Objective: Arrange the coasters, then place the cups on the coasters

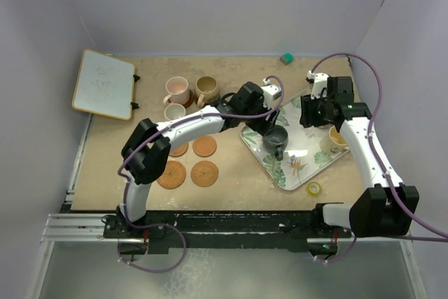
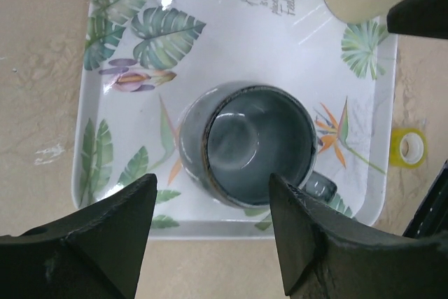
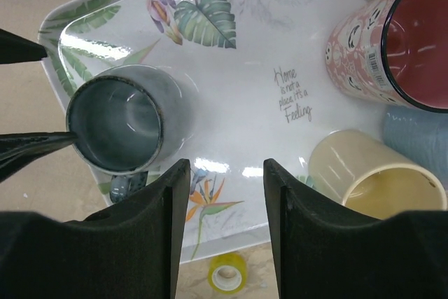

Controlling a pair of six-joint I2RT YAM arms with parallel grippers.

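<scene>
While the left gripper (image 2: 213, 190) hangs over the slate mug (image 2: 246, 146), which stands upright near a corner of the leafy tray (image 2: 231, 26), its fingers are partly open and hold nothing, though I cannot tell whether one tip touches the rim. The right gripper (image 3: 225, 173) hovers above the same tray, fingers partly apart and empty, near the yellow mug (image 3: 371, 173), the red mug (image 3: 413, 40) and the light blue mug (image 3: 416, 141). Four coasters (image 1: 204, 173) lie in a block on the table (image 1: 238, 194), with the pink mug (image 1: 176, 90), tan mug (image 1: 207, 89) and grey mug (image 1: 174, 112) just behind them.
</scene>
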